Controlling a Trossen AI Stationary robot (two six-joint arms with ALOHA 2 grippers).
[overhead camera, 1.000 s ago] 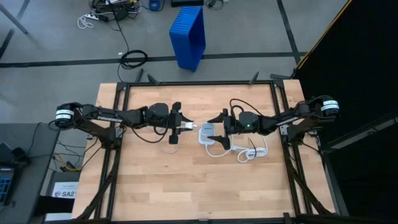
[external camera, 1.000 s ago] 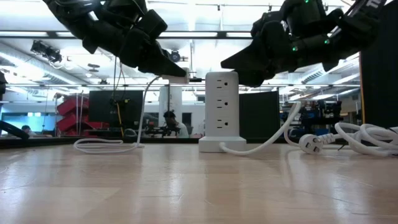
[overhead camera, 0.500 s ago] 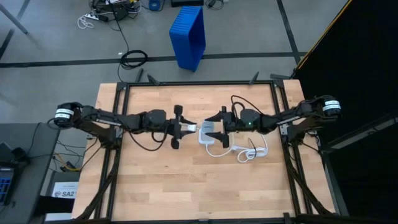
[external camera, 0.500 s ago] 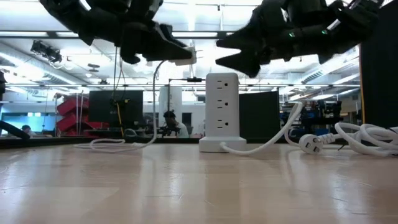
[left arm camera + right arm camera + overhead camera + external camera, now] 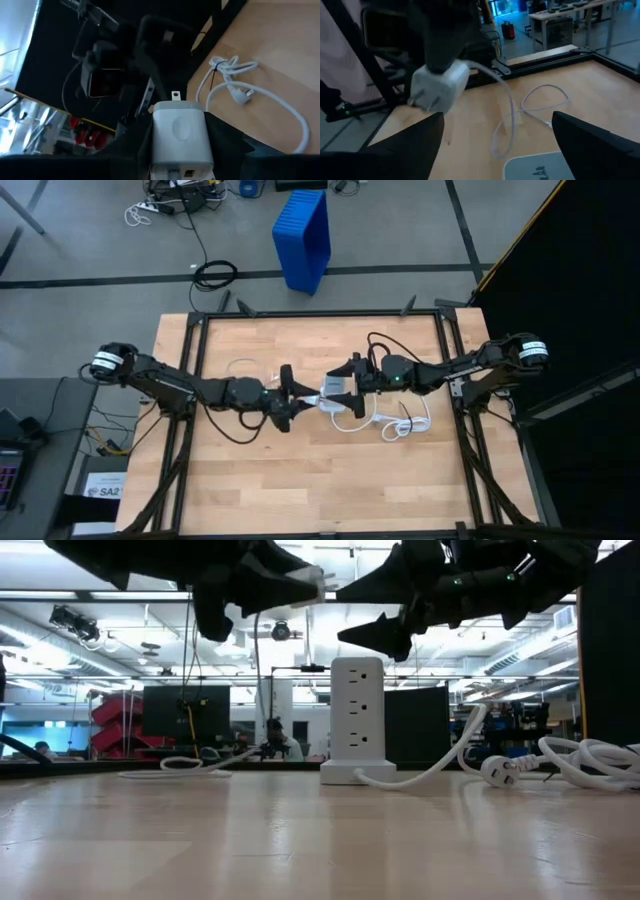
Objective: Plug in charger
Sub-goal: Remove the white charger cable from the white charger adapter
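The charger (image 5: 182, 132) is a pale rounded brick with metal prongs (image 5: 175, 95) pointing ahead, away from the fingers. My left gripper (image 5: 298, 396) is shut on it in the air, just left of the white outlet tower (image 5: 357, 720). In the low view the charger (image 5: 305, 580) sits higher than the tower's top. A white cord (image 5: 510, 107) runs from the charger down to the table. My right gripper (image 5: 346, 376) is open and hovers over the tower (image 5: 338, 396) without touching it. Its two fingers (image 5: 410, 150) stand wide apart. My left gripper pinches the charger's body (image 5: 165, 145) between its two fingers, one on each side face. The fingers (image 5: 222, 142) come roughly level from the table's left, along the brick, with the prongs clear beyond them. The charger is lifted clear, and its cord hangs slack.
The tower's thick white cord and plug (image 5: 400, 422) lie coiled on the wood to its right. The charger's cord loops on the table (image 5: 245, 368) behind the left arm. A blue bin (image 5: 303, 238) stands on the floor beyond the far edge. Bare wood fills the near half.
My left gripper has carried the charger up and toward the tower, from below the tower's top to above it. My right gripper has risen from beside the tower's top to above it.
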